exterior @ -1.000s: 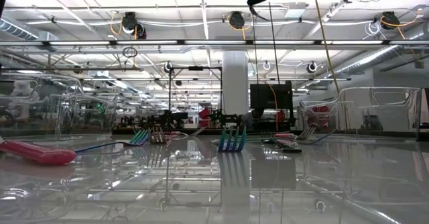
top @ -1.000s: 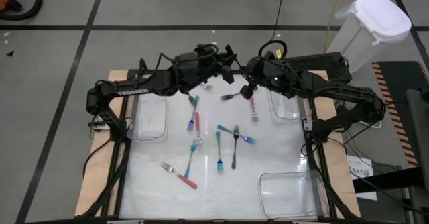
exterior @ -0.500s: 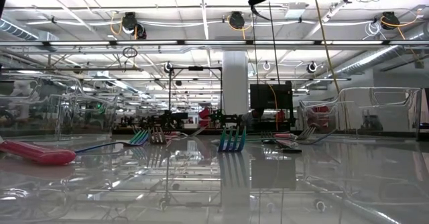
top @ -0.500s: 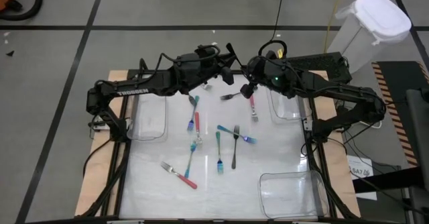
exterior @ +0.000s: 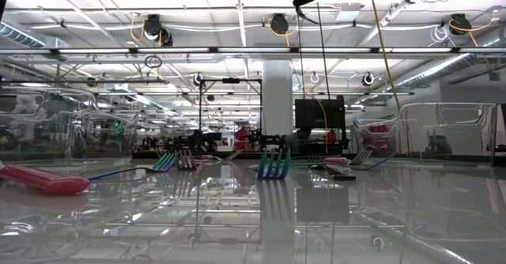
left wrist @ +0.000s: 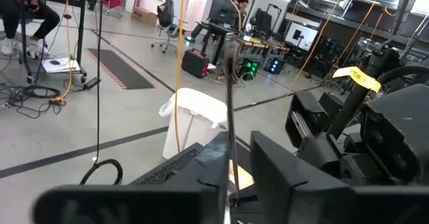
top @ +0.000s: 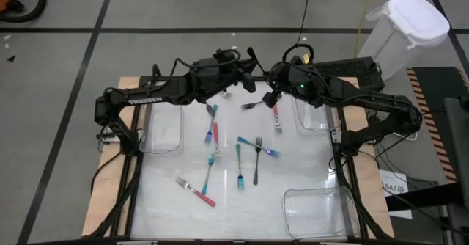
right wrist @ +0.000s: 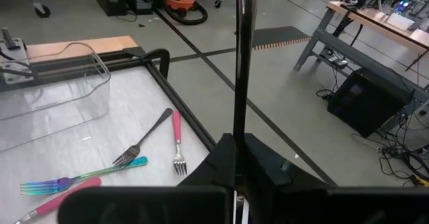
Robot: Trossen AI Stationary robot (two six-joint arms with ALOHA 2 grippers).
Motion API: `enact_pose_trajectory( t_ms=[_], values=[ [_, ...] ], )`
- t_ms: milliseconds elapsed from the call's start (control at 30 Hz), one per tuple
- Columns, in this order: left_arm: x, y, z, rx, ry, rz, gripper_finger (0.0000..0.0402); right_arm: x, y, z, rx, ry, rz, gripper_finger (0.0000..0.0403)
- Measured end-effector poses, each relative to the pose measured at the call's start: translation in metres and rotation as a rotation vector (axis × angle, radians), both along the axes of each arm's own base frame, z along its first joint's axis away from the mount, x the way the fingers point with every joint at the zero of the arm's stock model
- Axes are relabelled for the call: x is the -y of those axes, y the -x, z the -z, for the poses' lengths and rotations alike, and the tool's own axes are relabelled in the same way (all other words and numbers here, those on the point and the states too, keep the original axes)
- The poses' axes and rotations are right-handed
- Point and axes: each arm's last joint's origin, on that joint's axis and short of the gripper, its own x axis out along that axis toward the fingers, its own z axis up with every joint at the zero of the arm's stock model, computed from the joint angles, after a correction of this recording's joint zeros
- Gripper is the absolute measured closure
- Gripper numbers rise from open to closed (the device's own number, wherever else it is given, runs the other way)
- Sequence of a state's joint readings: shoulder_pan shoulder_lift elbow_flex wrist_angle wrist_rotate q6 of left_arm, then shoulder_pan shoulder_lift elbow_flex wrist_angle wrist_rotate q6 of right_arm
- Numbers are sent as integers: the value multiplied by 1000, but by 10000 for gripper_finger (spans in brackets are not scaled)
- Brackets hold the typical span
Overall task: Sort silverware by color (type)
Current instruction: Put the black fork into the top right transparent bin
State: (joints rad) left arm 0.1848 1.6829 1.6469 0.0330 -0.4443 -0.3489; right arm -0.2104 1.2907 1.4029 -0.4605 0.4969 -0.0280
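1. Held right gripper [top: 268,98] above the far middle of the table [top: 308,168], clamped on a black fork [top: 252,105]. In the right wrist view, showed the handle as a slim dark rod rising from between the closed fingers [right wrist: 268,167].
2. Kept left gripper [top: 245,67] raised at the far edge, close to the right one, with a thin dark rod standing just ahead of its wrist camera. Could not tell whether wide, narrow or holding.
3. Left the other silverware loose on the tabletop, none of it in a bin:
   - pink fork [top: 276,118] just below the right gripper, beside the far right bin [top: 314,122]
   - pink-handled fork [top: 214,132] and teal fork [top: 211,113] close together, left of centre
   - teal fork [top: 210,168] nearer the front
   - pink fork [top: 198,192] nearest the front left
   - teal fork [top: 239,164] and second black fork [top: 256,163] side by side at centre
   - blue-teal fork [top: 258,145] lying across the second black fork's tine end
4. Found clear bins also at left [top: 165,131] and near right corner [top: 315,208].
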Motion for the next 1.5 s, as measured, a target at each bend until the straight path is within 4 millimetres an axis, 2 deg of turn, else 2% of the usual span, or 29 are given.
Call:
enact_pose_trajectory(
  t_ms=[67,133,467,633,833,1067,1233,1500],
  values=[
    [-1,0,0,0,0,-1,382,0,0,0,1,0,0,394],
    [-2,0,0,4,5,18,394,0,0,0,1,0,1,394],
    [-6,1,0,11,17,32,400,0,0,0,-1,1,1,383],
    [-5,0,0,7,19,58,401,0,0,0,-1,2,-1,337],
    [-5,0,1,-8,2,65,401,-1,2,-1,25,-31,13,253],
    [-7,0,1,-33,-39,199,401,-4,14,-5,96,-170,2,177],
    [-11,0,1,-33,-38,270,401,-8,23,-12,185,-306,-85,156],
    [-18,2,1,-26,-39,500,401,-9,43,-21,252,-437,-130,154]
  ],
)
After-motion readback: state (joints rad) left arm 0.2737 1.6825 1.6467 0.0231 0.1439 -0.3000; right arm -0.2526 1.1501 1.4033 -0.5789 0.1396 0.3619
